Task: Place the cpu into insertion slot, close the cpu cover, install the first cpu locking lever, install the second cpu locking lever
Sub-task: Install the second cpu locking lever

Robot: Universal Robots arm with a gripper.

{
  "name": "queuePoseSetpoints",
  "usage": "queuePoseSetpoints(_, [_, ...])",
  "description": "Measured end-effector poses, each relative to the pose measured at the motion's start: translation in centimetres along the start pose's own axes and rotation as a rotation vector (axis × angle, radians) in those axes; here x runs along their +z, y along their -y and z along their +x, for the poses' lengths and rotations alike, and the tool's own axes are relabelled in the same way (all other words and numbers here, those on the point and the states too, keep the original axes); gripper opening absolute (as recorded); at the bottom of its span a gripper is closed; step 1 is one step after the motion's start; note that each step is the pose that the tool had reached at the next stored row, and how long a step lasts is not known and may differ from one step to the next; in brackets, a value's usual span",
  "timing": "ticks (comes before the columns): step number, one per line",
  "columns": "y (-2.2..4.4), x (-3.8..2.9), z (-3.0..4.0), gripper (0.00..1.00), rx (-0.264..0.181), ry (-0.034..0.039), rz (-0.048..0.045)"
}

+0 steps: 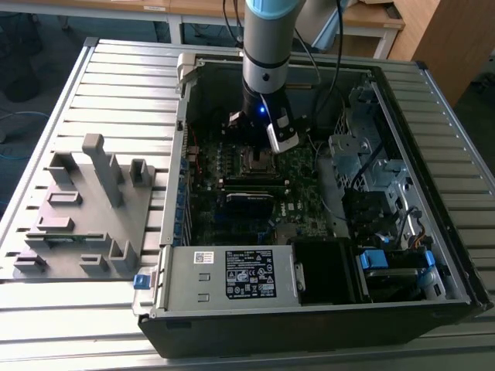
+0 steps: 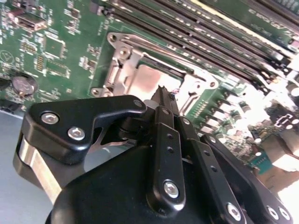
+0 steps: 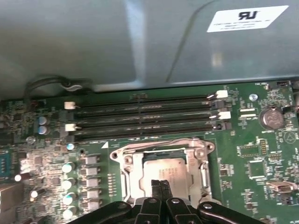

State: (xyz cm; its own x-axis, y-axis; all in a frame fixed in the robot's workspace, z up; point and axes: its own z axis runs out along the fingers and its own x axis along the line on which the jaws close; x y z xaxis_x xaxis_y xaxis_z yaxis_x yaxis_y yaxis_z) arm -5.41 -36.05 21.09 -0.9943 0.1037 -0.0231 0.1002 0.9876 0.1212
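The cpu shows its dull silver top inside the insertion slot on the green motherboard. The silvery cpu cover lies flat around it as a frame, and the chip shows through its opening. A thin metal lever rod runs along the socket's side nearest the memory slots. My gripper is shut, with its two black fingers pressed together and nothing seen between them. Its tips hang just over the cpu's edge, seen in both wrist views with the gripper close above the cover.
Long black memory slots run beside the socket. A row of capacitors and a coin battery flank it. The open computer case walls surround the board, with a power supply in front and a drive cage. A grey fixture stands on the exterior view's left.
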Motion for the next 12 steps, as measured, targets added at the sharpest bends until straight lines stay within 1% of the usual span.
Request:
queuePoseSetpoints(4, [-0.28, 0.06, -0.55, 0.1, -0.001, 0.0015, 0.0147])
queuePoseSetpoints(6, [-0.39, 0.08, -0.69, 0.1, -0.001, 0.0022, 0.0224])
queuePoseSetpoints(7, [-0.44, 0.09, -0.69, 0.1, -0.001, 0.0025, 0.0244])
queuePoseSetpoints(12, [-0.49, 0.1, -0.69, 0.1, -0.001, 0.0025, 0.0248])
